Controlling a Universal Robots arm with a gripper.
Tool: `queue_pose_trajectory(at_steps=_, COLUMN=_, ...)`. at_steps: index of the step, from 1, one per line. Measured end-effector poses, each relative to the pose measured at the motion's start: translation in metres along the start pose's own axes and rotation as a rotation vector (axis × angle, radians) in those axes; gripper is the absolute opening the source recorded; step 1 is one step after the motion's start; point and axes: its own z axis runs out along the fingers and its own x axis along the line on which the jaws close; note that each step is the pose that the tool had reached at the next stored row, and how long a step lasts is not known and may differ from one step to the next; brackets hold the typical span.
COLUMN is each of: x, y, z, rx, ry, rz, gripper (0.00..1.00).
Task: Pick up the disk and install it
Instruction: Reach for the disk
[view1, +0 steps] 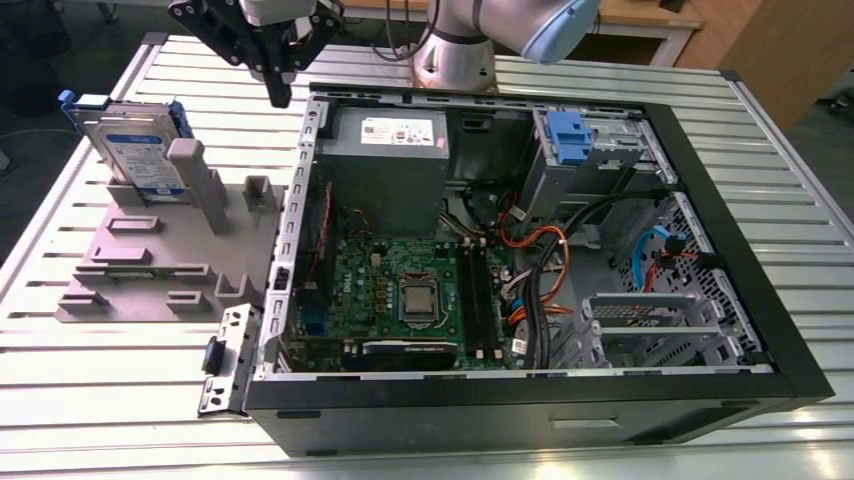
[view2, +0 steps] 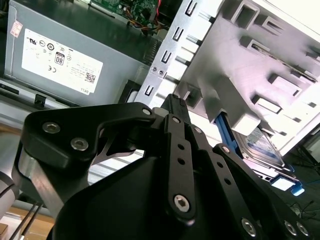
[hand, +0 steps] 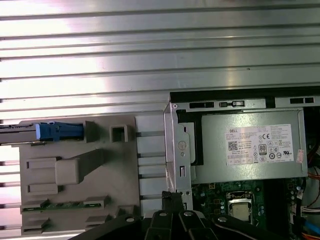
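The disk (view1: 139, 150) is standing on edge, leaning in a slot at one end of the grey holder (view1: 147, 270), with its blue frame (hand: 57, 131) facing the first wrist view. The claw (view1: 278, 93) is hanging well apart from it, toward the exterior view's right, over the open computer case's (view1: 534, 405) side wall. Its fingers are pressing together and gripping nothing. Holder and case are sitting on the slatted counter (view1: 107, 400).

bright, even light from overhead. white glare streaks the ribbed metal worktop (hand: 150, 50) around the end effector (view1: 279, 92); the open computer case (view1: 507, 402) beside it holds soft, dim shadow inside.
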Motion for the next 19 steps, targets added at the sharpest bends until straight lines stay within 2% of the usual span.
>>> queue_pose_trajectory(at_steps=19, x=0.0073, y=-0.0003, z=0.0000, rx=0.0000, ry=0.0001, rz=0.000, gripper=0.11)
